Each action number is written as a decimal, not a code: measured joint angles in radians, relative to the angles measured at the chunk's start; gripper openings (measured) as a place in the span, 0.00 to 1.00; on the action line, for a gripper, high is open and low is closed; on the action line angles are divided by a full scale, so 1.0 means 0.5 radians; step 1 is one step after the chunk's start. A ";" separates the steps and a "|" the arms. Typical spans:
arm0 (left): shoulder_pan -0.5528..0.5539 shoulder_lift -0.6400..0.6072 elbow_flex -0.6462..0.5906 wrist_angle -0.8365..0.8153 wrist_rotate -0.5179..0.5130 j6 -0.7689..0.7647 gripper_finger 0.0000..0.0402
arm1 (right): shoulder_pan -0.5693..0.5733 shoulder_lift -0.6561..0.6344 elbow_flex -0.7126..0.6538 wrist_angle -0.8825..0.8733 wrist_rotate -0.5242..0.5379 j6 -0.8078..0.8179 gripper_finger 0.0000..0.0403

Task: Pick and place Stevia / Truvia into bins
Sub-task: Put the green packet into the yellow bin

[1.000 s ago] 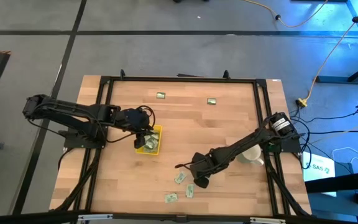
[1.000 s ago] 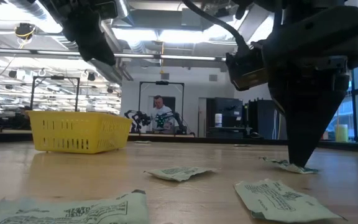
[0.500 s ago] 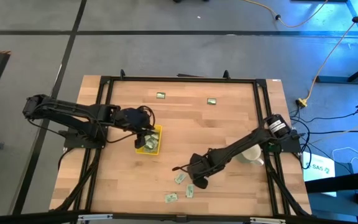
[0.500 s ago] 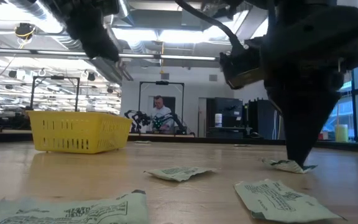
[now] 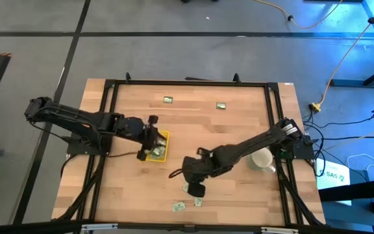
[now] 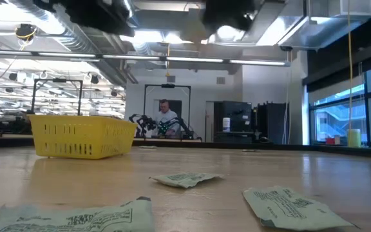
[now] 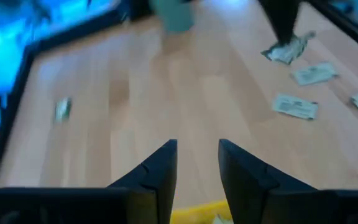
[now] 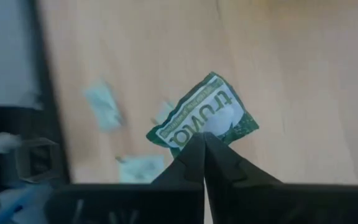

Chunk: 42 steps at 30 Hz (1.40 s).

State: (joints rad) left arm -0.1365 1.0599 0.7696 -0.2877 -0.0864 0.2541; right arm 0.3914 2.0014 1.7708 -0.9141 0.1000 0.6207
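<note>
The yellow bin (image 5: 160,147) stands left of the table's middle with several sachets in it. My left gripper (image 5: 152,139) hangs over it, open, with nothing between its fingers (image 7: 196,165). The bin's rim (image 7: 199,211) shows just below them. My right gripper (image 5: 197,190) is raised above the near middle of the table, shut on a green and white Truvia sachet (image 8: 204,117). Loose sachets (image 5: 178,207) (image 5: 198,202) lie flat on the wood near the front edge. Two more (image 5: 168,99) (image 5: 221,105) lie near the far edge. My right gripper pinches the sachet's one long edge (image 8: 199,132) between its two fingertips, about the middle of that edge. The fingers slant steeply down at it from above. The sachet is lifted clear of the table and sticks out beyond the fingertips, its printed face showing.
A white mug (image 5: 263,159) stands by the right edge, under my right arm. The low view shows the bin (image 6: 82,136) at far left and sachets (image 6: 185,178) (image 6: 288,206) near the front edge. A black frame rail (image 5: 187,82) runs around the table.
My right gripper has risen from the table and gone a little toward the left edge, taking the sachet up with it, clear of the wood. My left gripper has rolled about its own axis while staying over the bin.
</note>
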 joint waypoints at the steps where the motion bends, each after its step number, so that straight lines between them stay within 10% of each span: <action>1: -0.034 0.000 0.000 0.038 0.002 0.088 0.29 | -0.008 0.000 0.077 0.001 0.002 -0.048 0.00; 9: -0.305 0.001 0.000 0.416 0.103 0.792 0.33 | -0.103 -0.011 0.463 0.233 -0.027 -0.423 0.00; 31: -0.571 0.001 0.000 0.621 0.014 0.777 0.31 | -0.190 -0.011 0.507 0.423 -0.248 -0.411 0.00; 42: -0.578 0.001 0.000 0.642 -0.010 0.865 0.03 | -0.190 -0.011 0.508 0.431 -0.242 -0.415 0.00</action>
State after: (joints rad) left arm -0.4255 1.0603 0.7696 0.0331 -0.0913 0.6865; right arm 0.2962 1.9961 2.0247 -0.6988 -0.0209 0.4133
